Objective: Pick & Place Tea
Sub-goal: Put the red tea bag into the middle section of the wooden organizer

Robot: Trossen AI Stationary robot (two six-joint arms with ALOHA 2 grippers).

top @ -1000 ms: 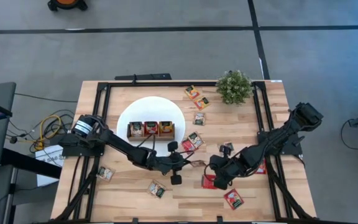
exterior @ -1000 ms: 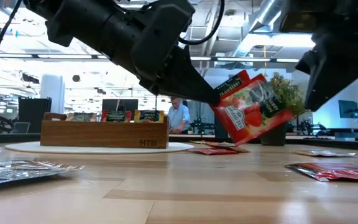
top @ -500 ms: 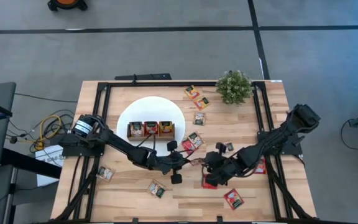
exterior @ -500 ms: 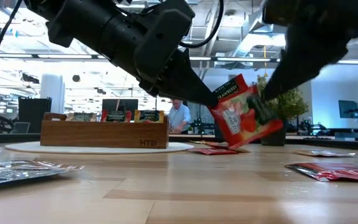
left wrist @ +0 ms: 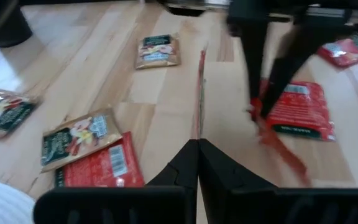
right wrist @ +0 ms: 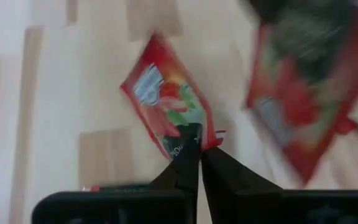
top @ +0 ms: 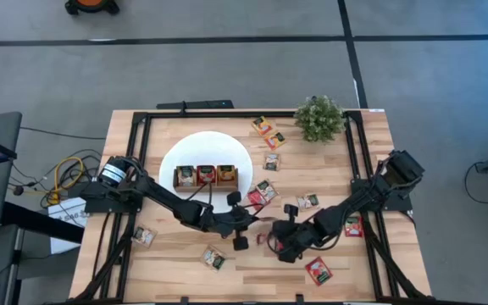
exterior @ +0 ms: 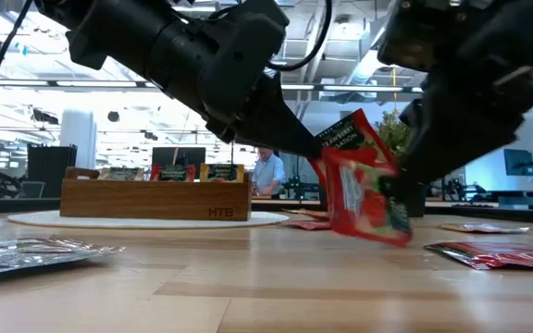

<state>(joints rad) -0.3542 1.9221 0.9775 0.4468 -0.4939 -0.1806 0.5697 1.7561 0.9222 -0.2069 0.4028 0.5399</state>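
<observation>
A red tea sachet (exterior: 364, 185) hangs just above the table, with my left gripper (exterior: 308, 148) shut on its upper corner. It shows edge-on (left wrist: 201, 87) above my left gripper (left wrist: 197, 144) in the left wrist view. My right gripper (exterior: 398, 185) is shut on a second red sachet. In the right wrist view my right gripper (right wrist: 199, 144) is shut on the corner of a red sachet (right wrist: 163, 106). That is not the one the left holds. From above, both grippers, left (top: 258, 222) and right (top: 272, 238), meet near the table's middle front.
The wooden tray (top: 206, 175) with sachets stands on the white disc (top: 206, 146). A potted plant (top: 318, 119) stands at the back right. Loose sachets lie around (top: 268, 131), (top: 261, 192), (top: 318, 271), (top: 214, 257), (top: 144, 235), and one red sachet (left wrist: 300, 109) beside the right fingers. A person (exterior: 268, 174) is far behind.
My right gripper moved left to the left gripper, opened, then shut on a second red sachet. That sachet is now pulled away from the one in my left gripper. The left arm stayed put.
</observation>
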